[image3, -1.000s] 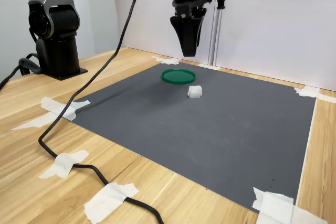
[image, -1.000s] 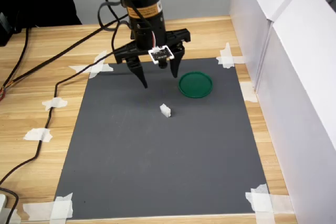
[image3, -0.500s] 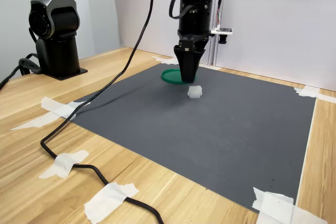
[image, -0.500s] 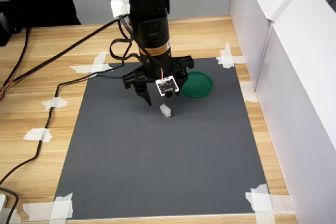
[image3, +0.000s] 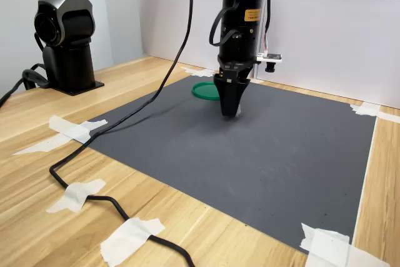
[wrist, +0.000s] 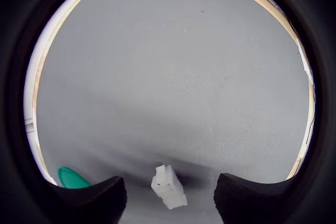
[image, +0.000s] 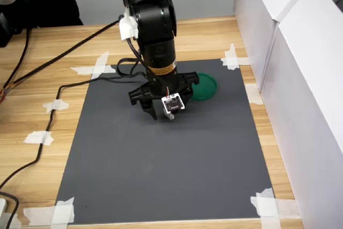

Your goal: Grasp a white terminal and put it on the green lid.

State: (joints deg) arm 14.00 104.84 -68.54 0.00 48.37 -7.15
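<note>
One white terminal [wrist: 168,186] between spread claw [wrist: 170,200] fingers, ungripped; one green lid [image: 204,86] nearby.

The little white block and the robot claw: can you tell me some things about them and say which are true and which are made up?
1. The white terminal sits between the two open fingers of the gripper. True.
2. The white terminal already lies on the green lid. False: in the wrist view it rests on the grey mat, apart from the lid.
3. The gripper is squeezed shut on the terminal. False: the wrist view shows gaps on both sides of the block.
4. The green lid lies on the grey mat, near the mat's far edge in the second exterior view. True.
5. The mat's corners are stuck to the wooden table with white tape. True.
</note>
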